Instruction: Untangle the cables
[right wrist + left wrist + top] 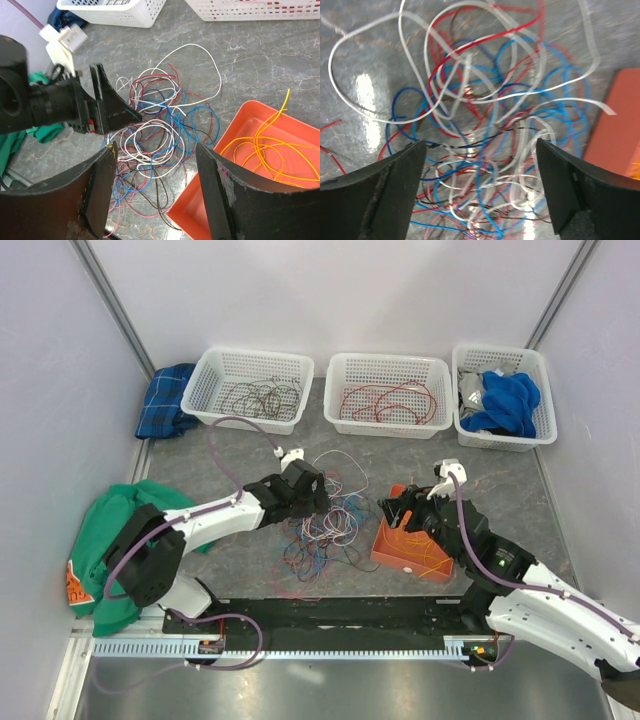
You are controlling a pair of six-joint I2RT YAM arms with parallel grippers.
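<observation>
Grey marbled tabletop (530, 490) fills the cell, closed in by pale wall panels. From overhead I see the cables (322, 525) as one loose heap just left of the orange tray (392, 552), with three white baskets (386, 426) in a row well beyond the tray and a green cloth (105, 540) far to its left at the table edge. Neither wrist camera gives me that whole layout. My left wrist view shows what the overhead cannot: white, red, blue and thin dark strands looping over and through each other, some blurred, with a corner of the tray at the right. My right wrist view adds the yellow and orange wires (270, 145) lying inside the tray, apart from the heap. The left gripper (318, 492) hangs over the heap's far side, jaws spread wide, gripping nothing. The right gripper (157, 185) sits over the tray's left edge, jaws parted and empty. Bare table lies between the tray and the baskets, and to the tray's right. The heap's near strands reach toward the black rail (330, 612) in front of the tray.
</observation>
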